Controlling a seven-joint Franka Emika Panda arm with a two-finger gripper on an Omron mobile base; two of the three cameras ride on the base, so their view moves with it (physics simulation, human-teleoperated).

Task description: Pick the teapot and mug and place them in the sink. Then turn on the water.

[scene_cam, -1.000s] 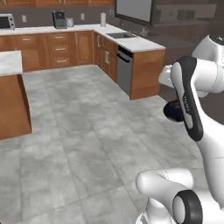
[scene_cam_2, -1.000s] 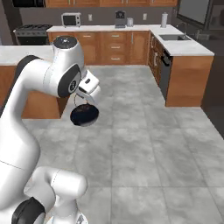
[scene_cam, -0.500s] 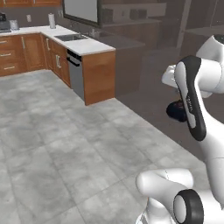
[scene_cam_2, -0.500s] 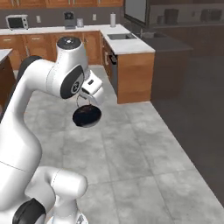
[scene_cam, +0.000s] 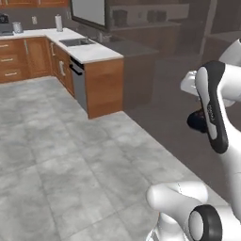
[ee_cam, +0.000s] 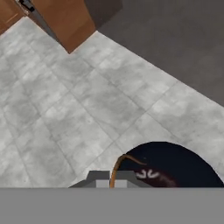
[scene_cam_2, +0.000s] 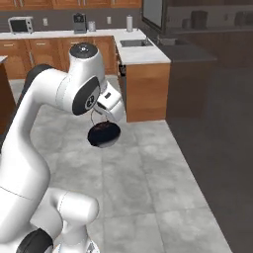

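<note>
Over the grey floor (scene_cam_2: pixel 148 163) | teapot (scene_cam_2: pixel 104 134) hangs just under pincer (scene_cam_2: pixel 94 114) | pincer clamped on its thin handle

Grey tiled floor (scene_cam: pixel 56 155) spreads ahead. A white marble countertop (scene_cam_2: pixel 143 53) tops wooden cabinets and holds the sink (scene_cam_2: pixel 132 43). A paper towel roll (scene_cam_2: pixel 129 22) stands on it.

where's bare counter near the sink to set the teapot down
Bare white counter runs from the sink to the peninsula's near end. The back stretch is busier: paper towel roll, coffee machine, microwave. The teapot hangs from the shut gripper.
</note>
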